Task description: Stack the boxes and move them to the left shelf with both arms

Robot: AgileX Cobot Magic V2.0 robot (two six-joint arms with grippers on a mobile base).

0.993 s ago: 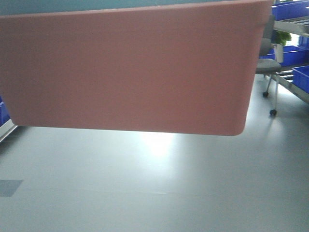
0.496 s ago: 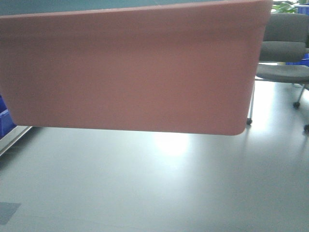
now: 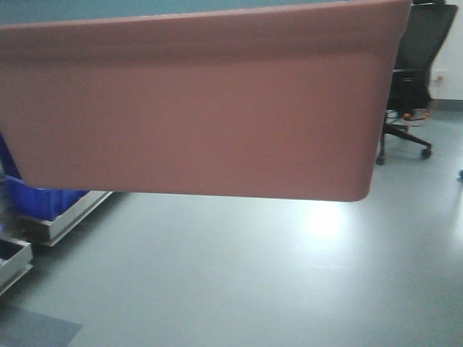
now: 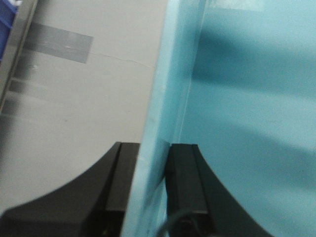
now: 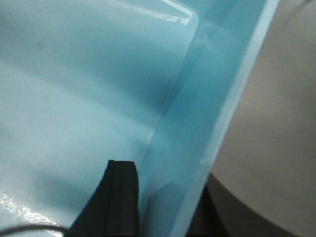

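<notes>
Pinching one side wall of the blue bin (image 4: pixel 170 98), the left fingers (image 4: pixel 118 190) are set narrow. One black pad lies on the outside and one on the inside, and both touch the plastic. The right fingers (image 5: pixel 121 197) show one black pad flat against the inner face of another wall of that bin. A dark sliver under the rim on the outer side looks like the second pad, so they too are closed narrow on the wall.

In the front view the pink bin (image 3: pixel 195 108) fills the upper part of the picture, its long side toward the camera. It hangs in the air, well clear of the floor (image 3: pixel 239 282). A strip of blue runs just above its rim, where the blue bin sits inside it.

The floor is grey with a bright glare patch, and the left wrist view shows a grey tape patch (image 4: pixel 59 44) on it. At lower left a steel frame (image 3: pixel 69 213) stands on the floor with a dark blue crate (image 3: pixel 40 199) on it. Far right, beyond the pink bin's corner, stands a black office chair (image 3: pixel 416 65).
</notes>
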